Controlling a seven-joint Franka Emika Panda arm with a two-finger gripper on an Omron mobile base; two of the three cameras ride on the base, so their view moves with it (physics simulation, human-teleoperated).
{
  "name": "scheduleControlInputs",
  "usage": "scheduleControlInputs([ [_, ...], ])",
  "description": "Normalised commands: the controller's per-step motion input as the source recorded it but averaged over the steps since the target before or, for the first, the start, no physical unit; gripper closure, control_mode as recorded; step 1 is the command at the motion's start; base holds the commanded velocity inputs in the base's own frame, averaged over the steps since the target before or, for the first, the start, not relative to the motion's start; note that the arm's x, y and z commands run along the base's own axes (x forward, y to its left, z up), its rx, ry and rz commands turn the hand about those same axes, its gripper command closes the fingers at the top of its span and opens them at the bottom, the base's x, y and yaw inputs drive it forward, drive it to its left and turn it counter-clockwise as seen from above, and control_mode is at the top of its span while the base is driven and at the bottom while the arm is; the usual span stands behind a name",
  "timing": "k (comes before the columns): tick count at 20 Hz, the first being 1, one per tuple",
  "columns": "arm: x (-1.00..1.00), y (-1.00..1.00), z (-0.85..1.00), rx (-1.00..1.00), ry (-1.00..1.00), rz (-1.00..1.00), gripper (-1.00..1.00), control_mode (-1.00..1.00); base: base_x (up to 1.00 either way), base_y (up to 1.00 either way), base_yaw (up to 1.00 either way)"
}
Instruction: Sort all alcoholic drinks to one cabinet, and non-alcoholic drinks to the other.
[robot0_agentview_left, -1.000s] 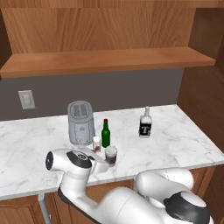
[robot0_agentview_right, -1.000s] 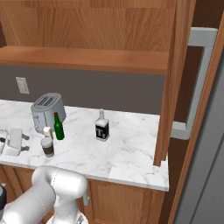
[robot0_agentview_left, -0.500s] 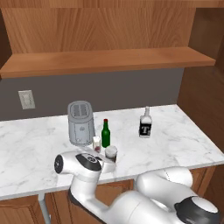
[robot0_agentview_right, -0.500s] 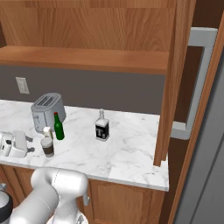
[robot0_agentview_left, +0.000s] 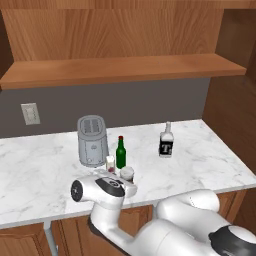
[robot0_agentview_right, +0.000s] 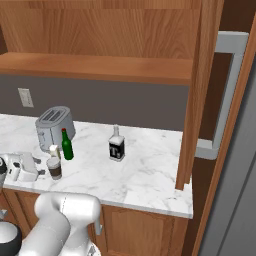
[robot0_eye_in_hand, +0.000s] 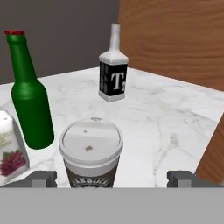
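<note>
The paper coffee cup (robot0_eye_in_hand: 90, 153) with white lid and dark sleeve stands right in front of my gripper (robot0_eye_in_hand: 113, 178). The gripper is open, one dark fingertip on each side of the cup, and nothing is held. A slim green bottle (robot0_eye_in_hand: 28, 96) with a red cap and a small white carton (robot0_eye_in_hand: 9, 148) stand to the cup's left. The clear squarish bottle (robot0_eye_in_hand: 113, 70) with a black label is farther back. From the left base, the gripper (robot0_agentview_left: 131, 188) sits low at the counter's front edge, by the cup (robot0_agentview_left: 127, 173), the green bottle (robot0_agentview_left: 120, 147) and the carton (robot0_agentview_left: 110, 162).
A grey toaster (robot0_agentview_left: 92, 141) stands behind the drinks on the marble counter (robot0_agentview_left: 200, 160). A wooden shelf (robot0_agentview_left: 120, 70) runs above it. At the right end of the counter rises a wooden cabinet side (robot0_agentview_right: 192, 100), with a wall outlet (robot0_agentview_left: 31, 114) at the left.
The hand has slid to the right along the counter's front edge, closer to the coffee cup. The drinks stand where they were.
</note>
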Motion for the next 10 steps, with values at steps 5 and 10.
scheduleControlInputs([
  [5,0.17,0.0,-0.09,0.0,0.0,0.05,-1.0,-1.0,0.0,0.0,0.0],
  [10,0.08,0.0,-0.13,0.0,0.0,0.04,-1.0,-1.0,0.0,0.0,0.0],
])
